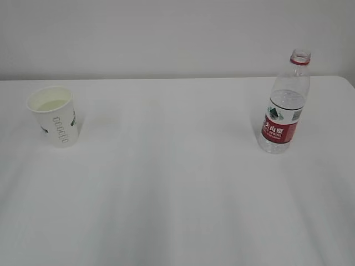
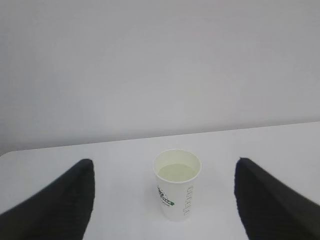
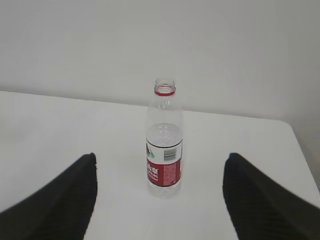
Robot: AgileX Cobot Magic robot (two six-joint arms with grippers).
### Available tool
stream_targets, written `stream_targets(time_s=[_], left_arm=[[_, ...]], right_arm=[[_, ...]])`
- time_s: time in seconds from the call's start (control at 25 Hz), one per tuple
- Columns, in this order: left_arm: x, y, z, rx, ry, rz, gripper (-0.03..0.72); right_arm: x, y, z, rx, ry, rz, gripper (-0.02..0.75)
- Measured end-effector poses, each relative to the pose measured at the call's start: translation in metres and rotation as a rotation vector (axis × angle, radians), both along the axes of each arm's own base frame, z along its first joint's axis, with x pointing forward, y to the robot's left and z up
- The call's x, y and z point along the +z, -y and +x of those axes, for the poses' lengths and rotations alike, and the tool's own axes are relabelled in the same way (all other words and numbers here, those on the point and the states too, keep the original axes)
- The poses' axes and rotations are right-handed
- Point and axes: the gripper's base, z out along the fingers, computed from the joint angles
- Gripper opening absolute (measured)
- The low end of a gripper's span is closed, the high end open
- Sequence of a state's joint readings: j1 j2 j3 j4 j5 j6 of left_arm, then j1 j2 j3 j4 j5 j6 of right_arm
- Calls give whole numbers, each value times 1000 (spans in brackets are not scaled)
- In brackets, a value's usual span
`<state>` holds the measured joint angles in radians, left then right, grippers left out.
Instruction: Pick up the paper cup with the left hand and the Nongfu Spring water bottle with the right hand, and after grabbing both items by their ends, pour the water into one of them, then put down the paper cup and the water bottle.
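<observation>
The paper cup (image 1: 53, 116) stands upright at the left of the white table (image 1: 177, 183), white with green-grey print, with a pale liquid surface showing inside. In the left wrist view the paper cup (image 2: 177, 184) stands ahead of my left gripper (image 2: 164, 164), whose black fingers (image 2: 60, 200) are spread wide and touch nothing. The Nongfu Spring water bottle (image 1: 285, 105) stands upright at the right, uncapped, with a red label and red neck ring. In the right wrist view the bottle (image 3: 164, 145) stands beyond my open right gripper (image 3: 161, 157), untouched. Neither arm shows in the exterior view.
A plain white wall (image 1: 166, 33) rises behind the table's far edge. The table's right corner (image 3: 287, 125) lies just past the bottle. A wide stretch of bare white tabletop separates cup and bottle.
</observation>
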<state>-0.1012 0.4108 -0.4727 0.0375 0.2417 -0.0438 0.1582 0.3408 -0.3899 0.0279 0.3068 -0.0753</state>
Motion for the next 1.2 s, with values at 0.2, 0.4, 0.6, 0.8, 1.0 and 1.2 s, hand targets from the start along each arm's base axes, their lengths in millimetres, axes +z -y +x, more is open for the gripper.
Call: stream_targets(time_s=[0.2,0.4,0.6,0.8,1.0,1.2], left_arm=[[2,-2,-17,4,-23,-1,629],[-3,-4,-32,4,-62,-7,624],[-6,-5,-44,5,-114,-8,620],[0,-5,-55,4,-178,-10,613],[-5,-6,-60,3,-282,6,600],[-12,-6,-64,-6,-367,26,594]], right_arm=[[12,2,-13,1,-14,-12,593],[17,4,-24,3,-44,-18,593],[13,6,-37,2,-94,-32,593],[7,8,-52,3,-125,-39,594],[-1,10,-61,5,-185,-49,593],[-9,11,-67,5,-272,-62,593]])
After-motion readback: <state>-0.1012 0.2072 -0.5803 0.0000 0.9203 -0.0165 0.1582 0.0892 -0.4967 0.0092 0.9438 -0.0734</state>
